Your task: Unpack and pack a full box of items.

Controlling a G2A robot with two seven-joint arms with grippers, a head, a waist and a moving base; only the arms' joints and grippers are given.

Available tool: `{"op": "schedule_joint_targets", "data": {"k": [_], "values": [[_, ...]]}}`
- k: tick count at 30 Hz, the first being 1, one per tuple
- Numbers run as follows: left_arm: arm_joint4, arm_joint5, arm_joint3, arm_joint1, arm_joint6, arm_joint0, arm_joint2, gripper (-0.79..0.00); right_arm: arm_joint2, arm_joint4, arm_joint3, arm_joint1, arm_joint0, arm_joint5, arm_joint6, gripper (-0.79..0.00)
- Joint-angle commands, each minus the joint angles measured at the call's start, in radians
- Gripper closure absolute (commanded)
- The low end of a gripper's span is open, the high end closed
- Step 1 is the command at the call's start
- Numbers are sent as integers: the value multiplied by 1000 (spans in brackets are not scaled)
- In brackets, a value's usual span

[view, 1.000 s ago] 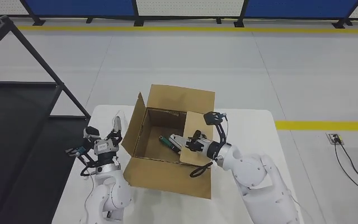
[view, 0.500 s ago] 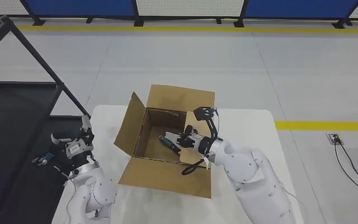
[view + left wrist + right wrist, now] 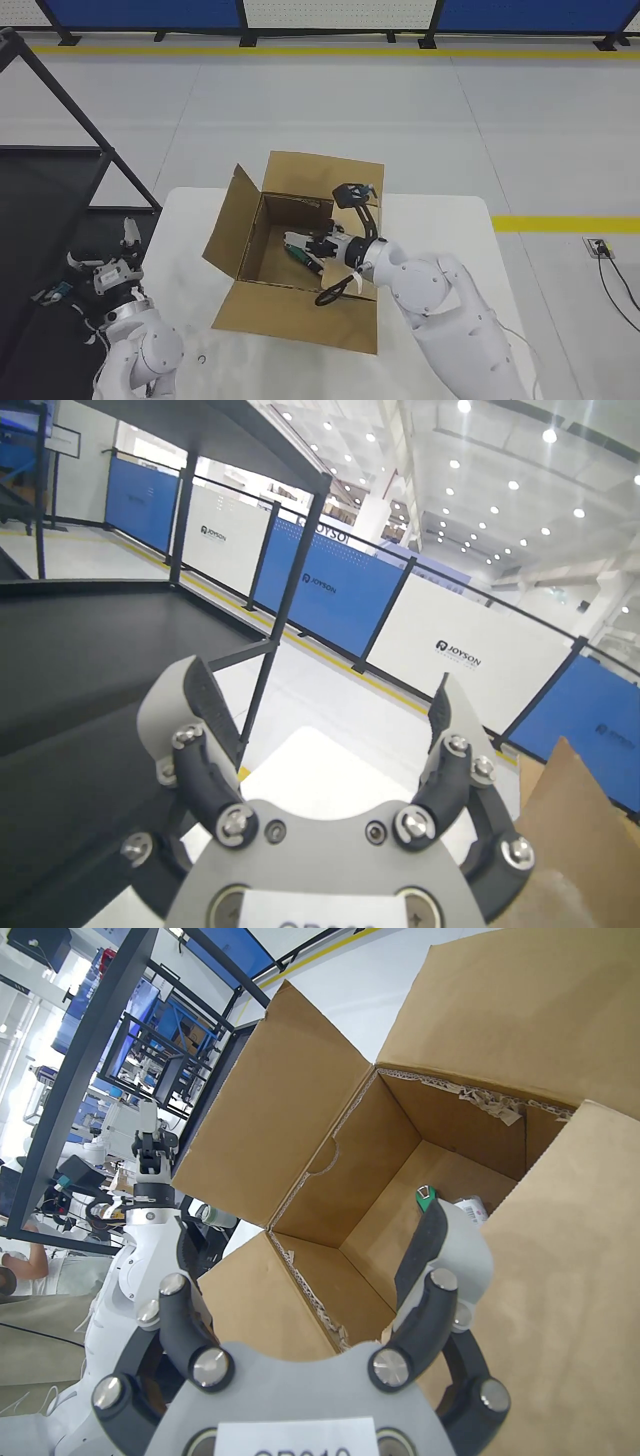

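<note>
Right tool (image 3: 310,1238) (spread wide, as is the left tool (image 3: 322,695)) hangs at the box (image 3: 300,315) mouth, likely to reach the green-tipped item (image 3: 424,1193).

Top, right wrist: both seemingly above box (image 3: 290,315)

Brand logos (image 3: 458,652) on barrier panels (image 3: 330,615)

We see large industrial hall, likely robot test floor: blue-and-white partition panels (image 3: 325,600) fencing bay, yellow line (image 3: 300,50) on smooth pale floor (image 3: 450,120), high ceiling with rows of round lights (image 3: 513,485), black metal rack (image 3: 100,635), white work table (image 3: 440,215).
</note>
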Motion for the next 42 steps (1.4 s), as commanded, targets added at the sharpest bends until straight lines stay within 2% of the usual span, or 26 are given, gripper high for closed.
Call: {"op": "schedule_joint_targets", "data": {"k": [1, 6, 9, 18, 22, 26, 35, 42], "values": [[92, -74, 16, 10, 5, 41, -20, -785, -4, 6, 8, -1, 6, -4, -1, -785], [293, -231, 45, 34, 53, 116, -50, -785, -16, 40, 23, -5, 22, -26, -22, -785], [354, -302, 60, 45, 47, 132, -65, -785, -25, 7, 23, -7, 29, 16, -54, -785], [343, -294, 67, 46, 37, 132, -71, -785, -31, 20, 18, -8, 13, -8, -60, -785], [366, -322, 10, 48, 35, 153, -55, -785, -59, 16, 9, -13, 13, -36, -103, -785], [416, -361, -56, 52, 38, 185, -35, -785, -106, 0, 32, -27, 44, -17, -145, -785], [459, -293, -137, 48, 9, 189, 33, -785, -137, 60, 101, -44, 99, -87, -150, -785], [518, -273, -133, 48, 2, 178, 81, -785, -139, 51, 69, -43, 97, -146, -151, -785]]}}
